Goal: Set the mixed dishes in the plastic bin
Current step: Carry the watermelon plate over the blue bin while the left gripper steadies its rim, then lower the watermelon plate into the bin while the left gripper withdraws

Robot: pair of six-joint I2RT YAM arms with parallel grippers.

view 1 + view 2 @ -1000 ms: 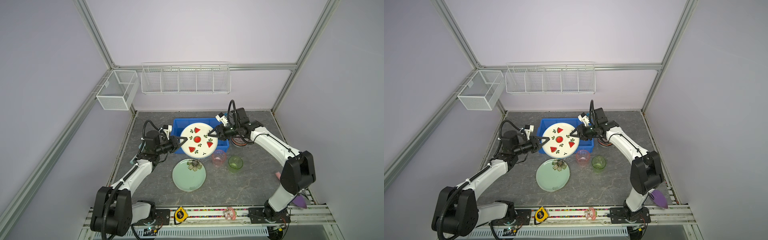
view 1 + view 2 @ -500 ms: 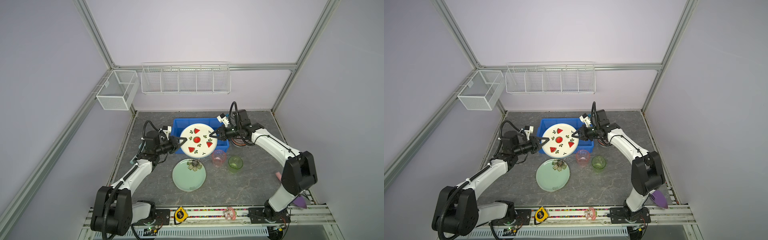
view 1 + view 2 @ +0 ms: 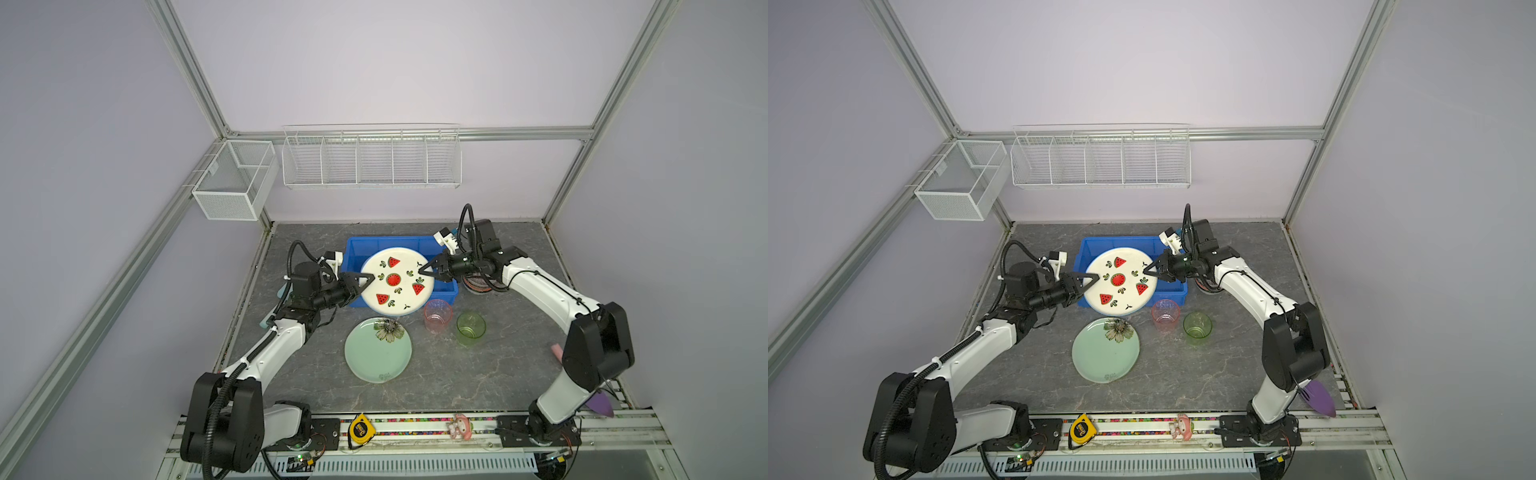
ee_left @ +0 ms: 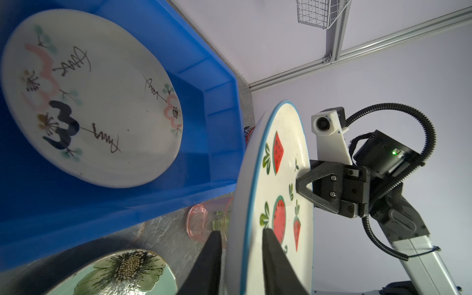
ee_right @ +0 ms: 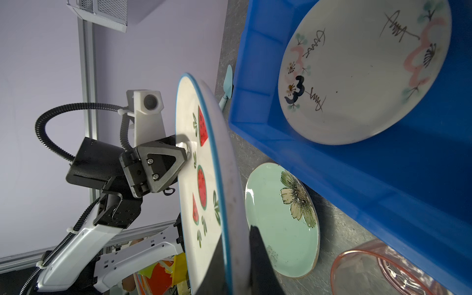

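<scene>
The white watermelon plate (image 3: 397,280) (image 3: 1121,280) hangs tilted over the front of the blue plastic bin (image 3: 390,240) (image 3: 1121,240). My right gripper (image 3: 422,269) (image 5: 236,237) is shut on its right rim. My left gripper (image 3: 370,279) (image 4: 241,235) straddles the opposite rim, jaws open with small gaps to the plate (image 4: 278,178). A cream floral plate (image 4: 89,97) (image 5: 357,71) lies inside the bin. In front of it on the table sit the pale green flower plate (image 3: 378,349), a pink cup (image 3: 437,316) and a green cup (image 3: 471,328).
Patterned bowls (image 3: 478,286) sit half hidden behind the right arm. A teal scoop (image 5: 228,79) lies left of the bin, a purple scoop (image 3: 1316,397) by the right arm's base. White wire baskets (image 3: 372,156) (image 3: 235,183) hang on the walls.
The right gripper has shut on the plate's right rim. The left gripper's jaws have just come apart off the left rim. The plate has hardly moved.
</scene>
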